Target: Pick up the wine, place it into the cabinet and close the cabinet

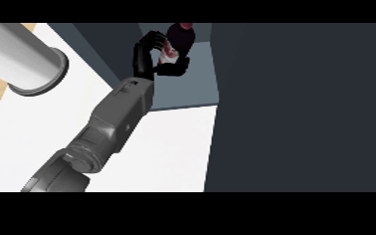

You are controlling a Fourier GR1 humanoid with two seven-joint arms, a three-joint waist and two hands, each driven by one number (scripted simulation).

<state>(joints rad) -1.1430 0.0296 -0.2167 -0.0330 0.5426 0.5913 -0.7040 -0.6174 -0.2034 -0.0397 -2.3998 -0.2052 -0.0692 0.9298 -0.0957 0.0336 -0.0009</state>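
Though cut off by the lower edge at seven o'clock, nearest of all: grey, jointed metal forearm, slanting up toward twelve o'clock across a flat white counter top. At ten o'clock from the forearm and well apart from it: broad silver-grey metal cylinder with a flared rim, over the counter's far left part.

Filling the three o'clock side from top to bottom: broad dark slate panel, its left edge running straight down beside the counter's right margin.

Beyond the counter's far edge, toward twelve o'clock: dark blue-grey cabinet, open to view, with a paler grey-blue shelf floor between its left wall and the slate panel.

Above that shelf floor, at the forearm's far end: black left hand, reaching into the opening. Fingers curled over from the eleven o'clock side, thumb lower down at five o'clock of them, both closed round the bottle.

Farthest in, at twelve o'clock: dark glass wine bottle with a deep red cap and a pale label with red print, gripped by the left hand inside the cabinet opening, just left of the slate panel. Lower part hidden behind the thumb and palm, so possibly standing on the shelf, possibly held above it; not clear which.
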